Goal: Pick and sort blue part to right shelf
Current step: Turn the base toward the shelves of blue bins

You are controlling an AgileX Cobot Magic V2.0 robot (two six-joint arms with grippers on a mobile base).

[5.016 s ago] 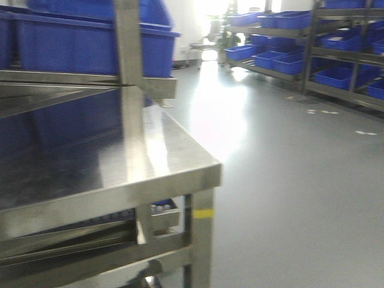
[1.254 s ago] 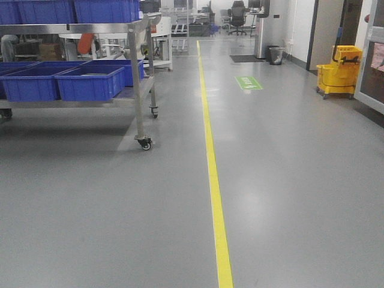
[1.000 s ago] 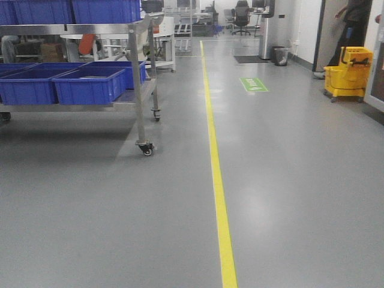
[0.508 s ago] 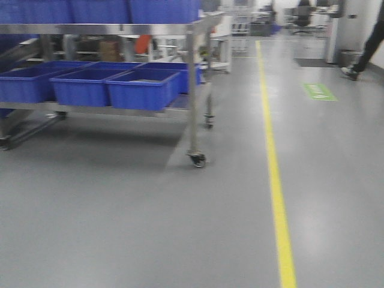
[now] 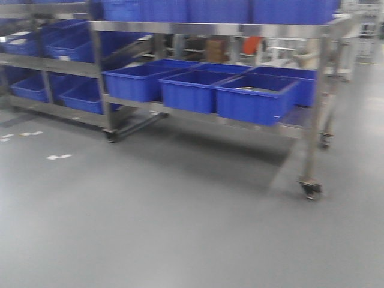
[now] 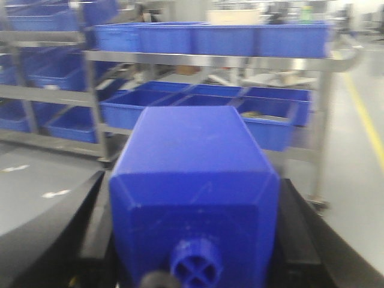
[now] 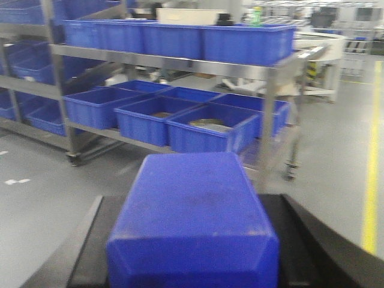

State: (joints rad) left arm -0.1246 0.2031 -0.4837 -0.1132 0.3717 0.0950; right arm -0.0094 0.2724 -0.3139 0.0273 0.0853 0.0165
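Left claw [image 6: 193, 255] clenches the blue part [image 6: 192, 162]; right claw [image 7: 192, 261] grips a blue block [image 7: 192, 204], facing the right shelf [image 5: 210, 29].

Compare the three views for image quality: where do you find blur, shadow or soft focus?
Exterior front view: motion blur softens everything, the right shelf has smeared edges, and a dark shadow lies on the floor beneath it. Left wrist view: the blue part fills the foreground, slightly soft; the bins behind are blurred. Right wrist view: a blue block looms close, with the background soft too.
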